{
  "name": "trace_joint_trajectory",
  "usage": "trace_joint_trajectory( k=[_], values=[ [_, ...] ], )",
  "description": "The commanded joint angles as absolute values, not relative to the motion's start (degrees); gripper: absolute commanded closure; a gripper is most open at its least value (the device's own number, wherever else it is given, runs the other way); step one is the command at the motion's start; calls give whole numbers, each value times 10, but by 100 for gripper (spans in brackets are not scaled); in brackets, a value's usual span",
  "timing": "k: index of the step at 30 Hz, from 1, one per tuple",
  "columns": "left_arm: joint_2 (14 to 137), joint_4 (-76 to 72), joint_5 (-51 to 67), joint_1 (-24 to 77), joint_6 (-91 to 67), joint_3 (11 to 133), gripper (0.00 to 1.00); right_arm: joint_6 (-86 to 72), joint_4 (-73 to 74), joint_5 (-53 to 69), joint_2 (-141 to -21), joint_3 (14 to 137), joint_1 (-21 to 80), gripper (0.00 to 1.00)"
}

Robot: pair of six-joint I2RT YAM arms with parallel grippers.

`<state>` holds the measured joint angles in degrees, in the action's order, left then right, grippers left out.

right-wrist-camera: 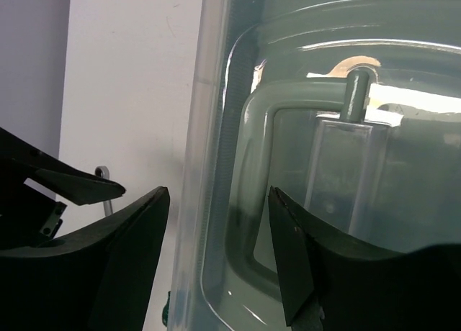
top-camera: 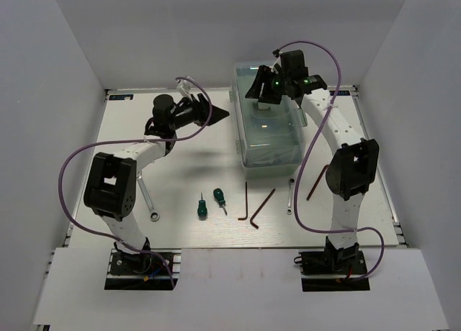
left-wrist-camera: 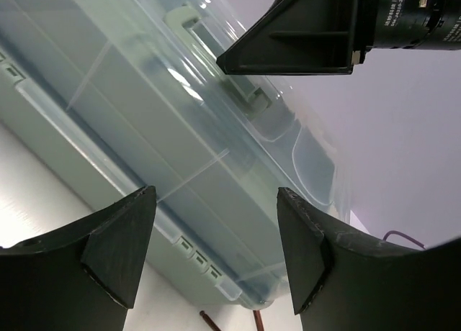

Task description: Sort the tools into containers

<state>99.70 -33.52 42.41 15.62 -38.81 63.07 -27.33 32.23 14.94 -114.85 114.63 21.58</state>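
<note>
Right fingers [right-wrist-camera: 108,259], spread apart, hover over the closed toolbox [top-camera: 270,140], its lid handle [right-wrist-camera: 288,102] directly beneath; left fingers [left-wrist-camera: 108,245], also apart, face its long left side.

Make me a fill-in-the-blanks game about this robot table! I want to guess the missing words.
1. The screwdrivers lying on the table have ____ handles.
2. The number of screwdrivers there is ____.
3. The right arm's tool hovers over the lid of the ____.
4. The left arm's tool holds nothing, and its fingers are ____.

Missing words: green; two; toolbox; open.
</note>
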Motion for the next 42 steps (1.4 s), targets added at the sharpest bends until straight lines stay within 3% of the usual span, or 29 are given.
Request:
trace_joint_trajectory(
  k=[1, 17, 23, 38, 42],
  values=[
    [1005, -339, 438, 167, -388, 658, 22, -307, 335, 178, -1159, 1155, 214, 36],
    [1020, -243, 448, 195, -316, 771, 23, -366, 277, 287, -1137, 1151, 186, 44],
    [1057, -198, 454, 214, -302, 830, 39, -371, 268, 296, -1138, 1150, 181, 44],
    [1138, -17, 346, 278, -251, 972, 43, -388, 263, 309, -1146, 1145, 174, 46],
    [1143, -2, 298, 289, -246, 978, 38, -389, 259, 314, -1147, 1142, 172, 46]
  ],
)
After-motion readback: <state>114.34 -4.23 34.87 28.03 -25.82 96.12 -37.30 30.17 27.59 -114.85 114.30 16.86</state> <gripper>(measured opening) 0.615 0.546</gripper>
